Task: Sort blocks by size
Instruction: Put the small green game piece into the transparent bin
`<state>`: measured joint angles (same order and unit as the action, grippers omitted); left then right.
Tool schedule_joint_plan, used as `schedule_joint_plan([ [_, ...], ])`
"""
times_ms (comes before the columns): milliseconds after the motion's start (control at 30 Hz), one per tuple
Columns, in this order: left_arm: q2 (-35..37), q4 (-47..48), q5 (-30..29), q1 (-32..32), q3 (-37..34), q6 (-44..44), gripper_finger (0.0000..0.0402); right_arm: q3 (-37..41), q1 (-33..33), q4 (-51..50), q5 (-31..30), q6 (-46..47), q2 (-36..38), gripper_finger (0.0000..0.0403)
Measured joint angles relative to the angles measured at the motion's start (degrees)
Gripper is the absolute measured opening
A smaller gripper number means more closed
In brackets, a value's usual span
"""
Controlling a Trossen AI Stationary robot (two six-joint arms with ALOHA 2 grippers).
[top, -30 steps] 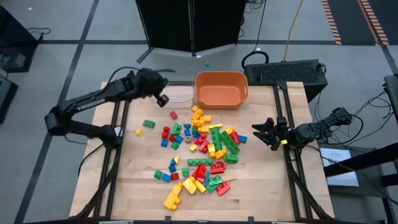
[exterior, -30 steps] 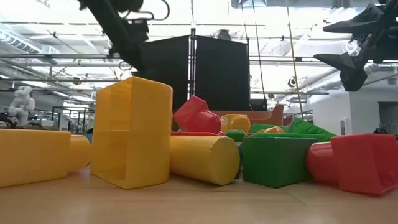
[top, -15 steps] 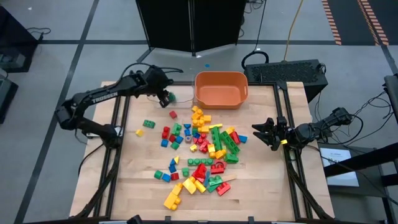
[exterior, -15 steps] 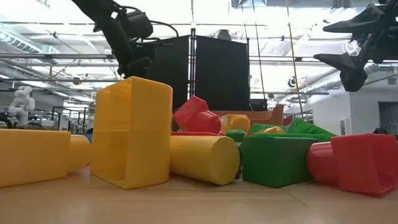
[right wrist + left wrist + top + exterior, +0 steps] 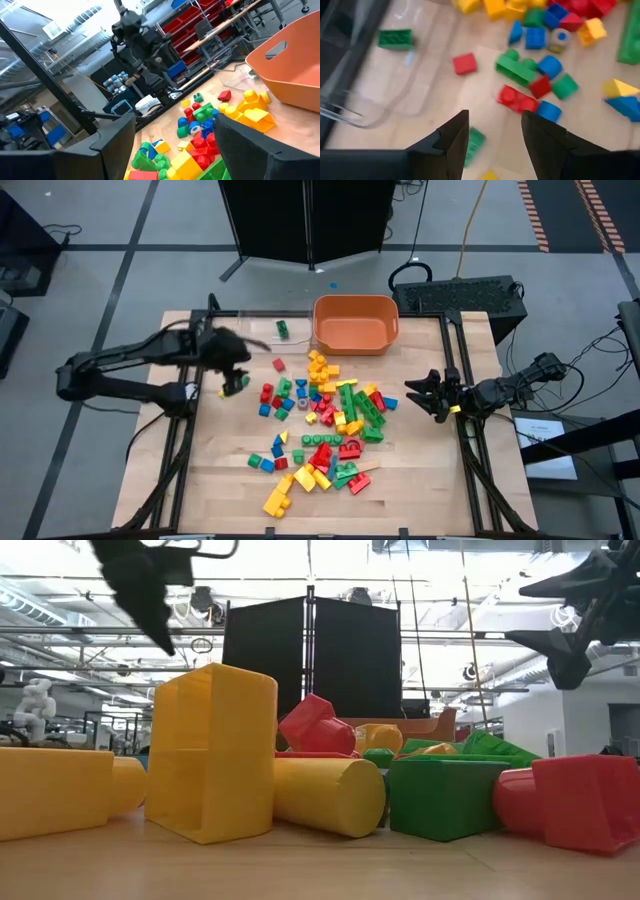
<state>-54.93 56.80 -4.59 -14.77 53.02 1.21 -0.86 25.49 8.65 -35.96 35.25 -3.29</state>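
The left claw (image 5: 236, 372) has swung away from the clear plastic tray (image 5: 262, 328) at the far left of the wooden table (image 5: 230, 480) and now hangs over a small green studded block (image 5: 238, 379) by the table's left edge. Its dark fingers (image 5: 454, 140) stand parted with nothing between them. The green studded brick (image 5: 283, 329) it carried a moment ago now lies in the tray, just beside the orange plastic tub (image 5: 356, 323). A second earlier that claw was up by the tray, pressed shut. The heap of red, yellow, green and blue toy blocks (image 5: 325, 420) sits mid-table, unmoved. The right claw (image 5: 418, 393) waits at the right edge exactly as before, fingers spread wide and empty.
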Motion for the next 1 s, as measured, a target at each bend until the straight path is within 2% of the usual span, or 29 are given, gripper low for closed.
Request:
schedule_joint_plan([
  [100,2.69,-0.96,-0.25,2.25,-5.24,3.33,0.0185,0.00,-0.01,-0.31,-0.01,0.19,0.00,0.0260],
  [233,2.40,-1.30,-0.09,3.37,-10.93,6.00,0.0185,0.00,0.01,-0.29,-0.03,0.50,0.01,0.0260],
  [400,-2.06,-2.22,0.71,3.51,-10.42,6.12,0.0191,0.00,0.01,-0.31,-0.05,0.52,0.02,0.0260],
  [467,-4.19,-2.17,1.01,3.51,-10.52,10.41,0.0204,0.00,0.01,-0.31,-0.04,0.52,0.01,0.0260],
  [600,-7.79,-2.24,2.55,3.72,-10.48,24.80,0.0253,0.00,-0.01,-0.32,-0.03,0.33,0.00,0.0260],
  [667,-9.22,-2.34,-0.37,4.08,-10.48,29.37,0.0278,0.00,0.01,-0.40,-0.03,-0.46,0.00,0.0260],
  [800,-11.98,-2.30,-6.28,4.03,-10.48,30.23,0.0317,0.00,-0.01,-0.40,-0.05,-1.73,0.01,0.0260],
  [900,-14.49,-1.96,-7.27,3.62,-10.48,28.75,0.0335,0.00,0.01,-0.42,-0.04,-1.84,0.01,0.0260],
  [1000,-17.70,-2.04,-8.00,2.15,-10.48,34.46,0.0346,0.00,0.01,-0.42,-0.05,-1.84,0.00,0.0260],
])
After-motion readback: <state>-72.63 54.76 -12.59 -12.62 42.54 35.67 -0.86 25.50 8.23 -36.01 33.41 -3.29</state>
